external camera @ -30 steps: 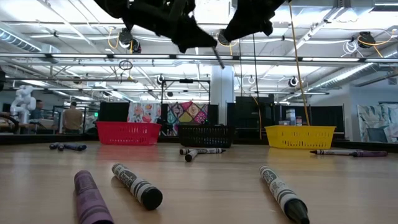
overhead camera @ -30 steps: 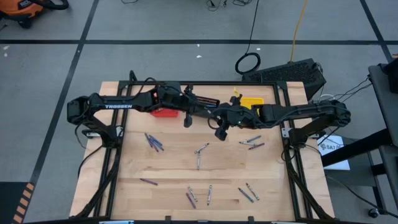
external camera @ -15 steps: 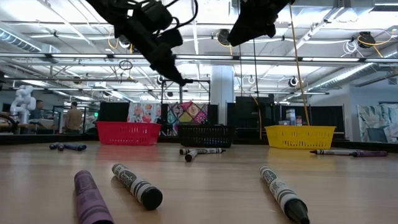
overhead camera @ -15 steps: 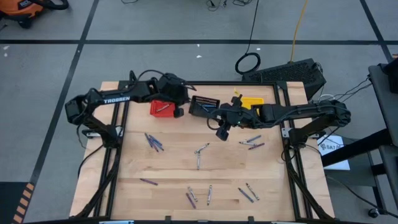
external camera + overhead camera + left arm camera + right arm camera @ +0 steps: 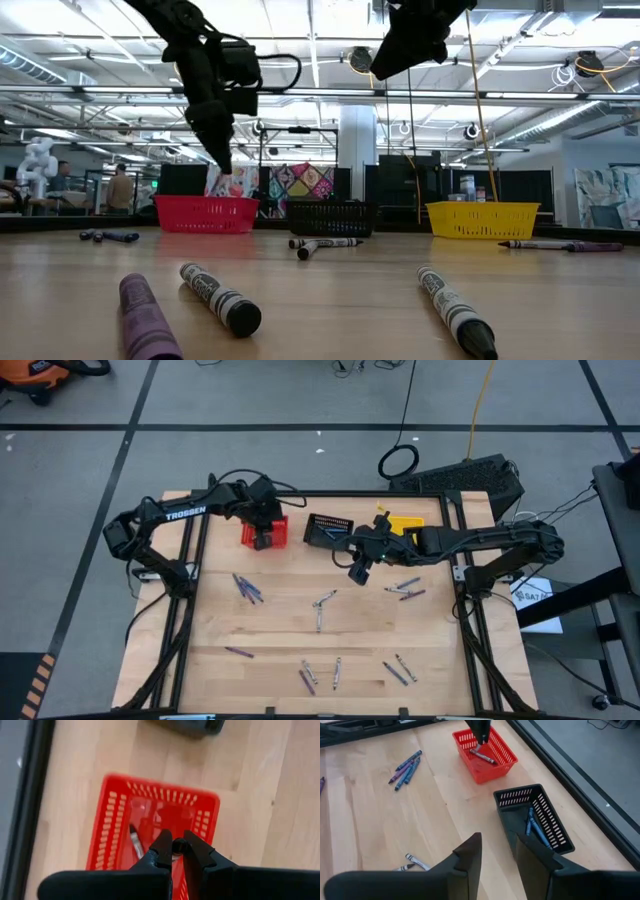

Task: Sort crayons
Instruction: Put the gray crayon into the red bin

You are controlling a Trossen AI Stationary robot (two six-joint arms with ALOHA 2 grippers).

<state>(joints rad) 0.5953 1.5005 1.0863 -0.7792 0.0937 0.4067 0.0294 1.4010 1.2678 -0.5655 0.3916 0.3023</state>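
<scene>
Two matte-black jointed arms; left arm (image 5: 175, 518) has white TROSSEN lettering, looped black cable near wrist. Both end in black, wedge-shaped two-finger grippers.

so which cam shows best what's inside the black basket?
Right wrist view: it looks down into the black basket, where blue crayons lie. High view shows the basket small, contents unclear. Low view gives only its side wall. Left wrist view catches just a dark edge.

Red mesh basket (image 5: 487, 755), black basket (image 5: 536, 817) holding blue crayons (image 5: 532, 825), yellow basket (image 5: 482, 220).
</scene>
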